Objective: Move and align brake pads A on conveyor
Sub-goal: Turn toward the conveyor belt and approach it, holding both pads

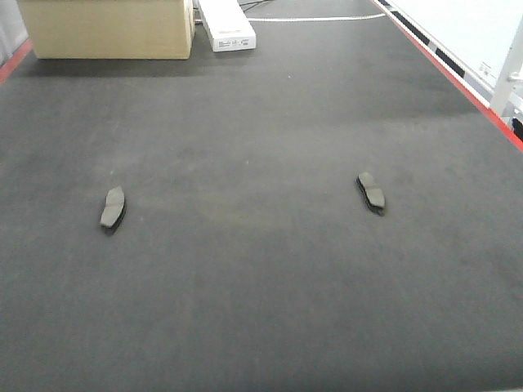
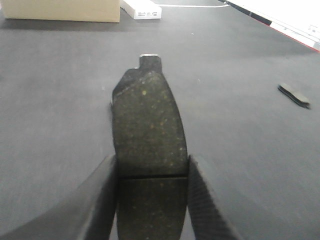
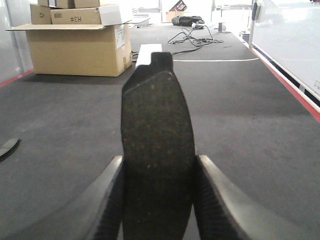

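Two brake pads A lie flat on the dark conveyor [image 1: 261, 310] in the front view, one at the left [image 1: 113, 207] and one at the right [image 1: 372, 192]. Neither gripper shows in that view. My left gripper [image 2: 152, 165] is shut on another dark speckled pad [image 2: 147, 115], its fingers [image 2: 102, 195] pressing both long edges at the centre groove. A loose pad [image 2: 294, 95] lies on the belt far to its right. My right gripper [image 3: 159, 165] is shut on a pad [image 3: 157, 115] that points forward above the belt. A pad's end [image 3: 7, 148] shows at the left edge.
A cardboard box [image 1: 106, 28] and a white carton [image 1: 226, 24] stand at the belt's far left end. The red side rail [image 1: 458, 77] runs along the right, with a white panel [image 3: 290, 45] beyond it. Cables [image 3: 195, 37] lie past the belt's far end.
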Controlling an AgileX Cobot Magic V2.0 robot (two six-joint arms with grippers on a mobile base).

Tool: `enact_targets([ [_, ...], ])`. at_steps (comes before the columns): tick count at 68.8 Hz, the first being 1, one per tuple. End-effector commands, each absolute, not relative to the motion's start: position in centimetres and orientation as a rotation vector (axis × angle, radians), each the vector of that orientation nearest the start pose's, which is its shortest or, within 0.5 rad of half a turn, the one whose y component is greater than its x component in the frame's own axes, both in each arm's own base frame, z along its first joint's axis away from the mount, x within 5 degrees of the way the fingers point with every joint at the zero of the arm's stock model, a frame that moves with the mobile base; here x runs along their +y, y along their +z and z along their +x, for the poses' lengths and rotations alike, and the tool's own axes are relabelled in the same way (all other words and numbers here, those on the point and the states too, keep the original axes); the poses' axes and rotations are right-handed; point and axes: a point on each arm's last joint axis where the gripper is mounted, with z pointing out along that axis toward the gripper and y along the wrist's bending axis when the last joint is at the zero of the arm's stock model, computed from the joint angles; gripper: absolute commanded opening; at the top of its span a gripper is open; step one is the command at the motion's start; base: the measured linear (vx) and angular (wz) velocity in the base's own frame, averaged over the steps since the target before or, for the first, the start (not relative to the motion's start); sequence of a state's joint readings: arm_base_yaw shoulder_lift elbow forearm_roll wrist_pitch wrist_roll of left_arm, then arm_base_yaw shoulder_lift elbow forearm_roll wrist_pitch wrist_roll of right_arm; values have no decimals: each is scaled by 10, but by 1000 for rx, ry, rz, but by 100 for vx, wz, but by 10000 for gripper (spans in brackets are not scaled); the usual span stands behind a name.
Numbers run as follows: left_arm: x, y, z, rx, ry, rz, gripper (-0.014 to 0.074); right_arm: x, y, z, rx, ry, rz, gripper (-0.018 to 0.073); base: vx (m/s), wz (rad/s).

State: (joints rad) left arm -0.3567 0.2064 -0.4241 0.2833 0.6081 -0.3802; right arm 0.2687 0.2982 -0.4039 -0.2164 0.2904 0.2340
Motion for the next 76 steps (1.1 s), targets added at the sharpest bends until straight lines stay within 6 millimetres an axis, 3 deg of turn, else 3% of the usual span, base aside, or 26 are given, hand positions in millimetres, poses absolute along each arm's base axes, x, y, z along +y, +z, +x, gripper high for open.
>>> enact_targets([
  [1,-6,306,53,1742,-229,99,-6,15,323,72,1536,177,-167,-4,31,-2],
  [35,-6,306,53,1742,-229,99,-6,15,323,72,1536,177,-167,-4,24,12],
  [76,-6,306,53,1741,-229,99,-6,15,323,72,1536,177,-167,-4,4,2],
])
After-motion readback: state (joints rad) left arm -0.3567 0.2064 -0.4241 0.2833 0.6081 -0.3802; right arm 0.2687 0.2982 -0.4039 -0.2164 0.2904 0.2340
